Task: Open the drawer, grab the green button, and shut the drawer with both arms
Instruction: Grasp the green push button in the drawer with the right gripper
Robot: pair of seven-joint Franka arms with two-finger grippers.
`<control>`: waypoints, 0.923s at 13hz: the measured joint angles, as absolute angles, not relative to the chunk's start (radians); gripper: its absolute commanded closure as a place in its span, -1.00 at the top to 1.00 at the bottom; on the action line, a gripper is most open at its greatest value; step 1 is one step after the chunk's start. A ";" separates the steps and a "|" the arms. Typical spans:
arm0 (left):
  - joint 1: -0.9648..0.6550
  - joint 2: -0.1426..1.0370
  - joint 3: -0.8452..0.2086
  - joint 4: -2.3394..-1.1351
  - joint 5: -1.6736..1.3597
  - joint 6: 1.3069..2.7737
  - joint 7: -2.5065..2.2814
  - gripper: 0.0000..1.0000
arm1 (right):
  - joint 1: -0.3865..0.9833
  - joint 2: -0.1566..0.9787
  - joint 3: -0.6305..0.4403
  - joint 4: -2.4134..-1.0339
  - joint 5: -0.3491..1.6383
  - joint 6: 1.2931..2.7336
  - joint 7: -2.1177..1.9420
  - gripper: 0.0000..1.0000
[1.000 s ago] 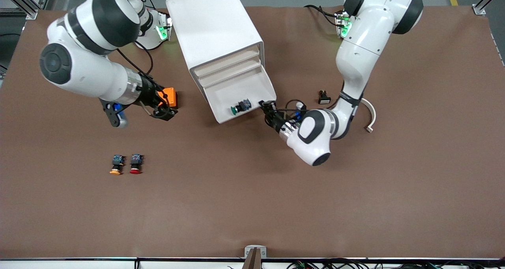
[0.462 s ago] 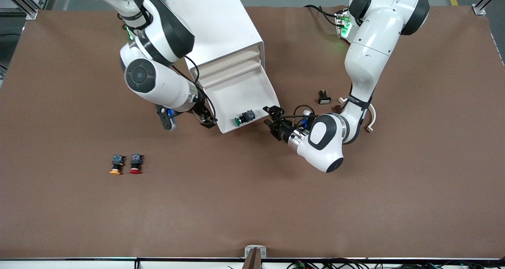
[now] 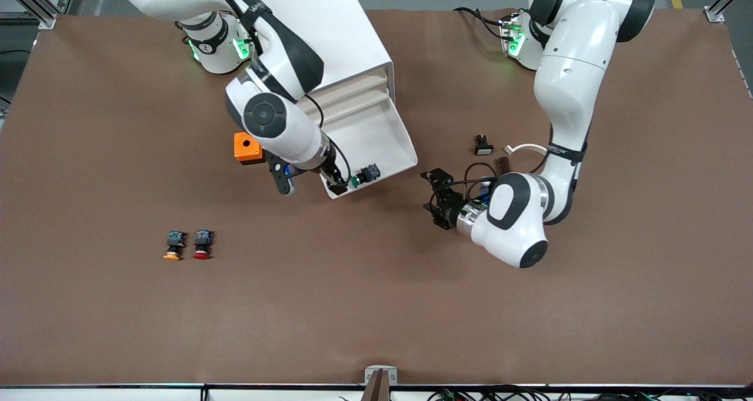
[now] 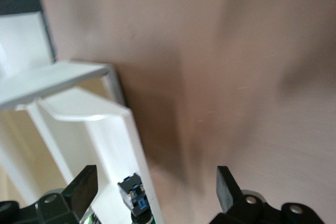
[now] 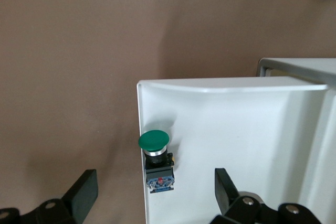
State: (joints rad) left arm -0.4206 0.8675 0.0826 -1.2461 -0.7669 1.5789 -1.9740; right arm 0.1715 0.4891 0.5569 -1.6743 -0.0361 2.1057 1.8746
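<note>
- My right gripper point(image 3: 337, 183) hangs over the front corner of the pulled-out drawer point(image 3: 376, 139), fingers spread wide and holding nothing; in my right wrist view the two fingers point(image 5: 79, 195) straddle the drawer's front edge.
- The button point(image 3: 365, 174) lies on its side in the drawer, right against the front wall, with its green cap point(image 5: 154, 140) pointing toward the right arm's end of the table.
- My left gripper point(image 3: 438, 198) is over bare table beside the drawer, toward the left arm's end, also spread wide and empty, moving away after letting go of the drawer.
- Risk: the button sits tight against the wall, so one of my fingers could land on the rim instead of inside and stop the descent.
- Risk: closing on the rounded cap rather than the black-and-blue body could squirt the button out sideways.
- Risk: pressing down on the extended drawer could tip it or shove the cabinet point(image 3: 320, 42), which rests loose on the table.
- The orange box point(image 3: 248, 148) beside the cabinet lies close to my right wrist; a swing could knock it.
</note>
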 measured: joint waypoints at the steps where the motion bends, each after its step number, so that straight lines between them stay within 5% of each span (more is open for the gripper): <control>1: -0.420 0.849 0.104 -1.239 -0.723 1.576 -1.917 0.99 | 0.180 0.508 0.572 -1.685 -0.080 2.139 1.917 0.97; 9: -0.429 0.748 0.178 -1.227 -0.528 1.582 -1.666 0.99 | 0.202 0.650 0.646 -1.717 -0.355 2.285 2.172 0.95; 12: -0.444 0.704 0.178 -1.225 -0.456 1.586 -1.516 0.99 | 0.208 0.650 0.650 -1.716 -0.357 2.291 2.177 0.65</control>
State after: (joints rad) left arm -0.4444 0.7042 0.1784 -1.2250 -0.4558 1.5864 -1.5164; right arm 0.2078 0.6505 0.6496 -1.7162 -0.3572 2.2907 2.1766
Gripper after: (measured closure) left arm 0.000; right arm 0.044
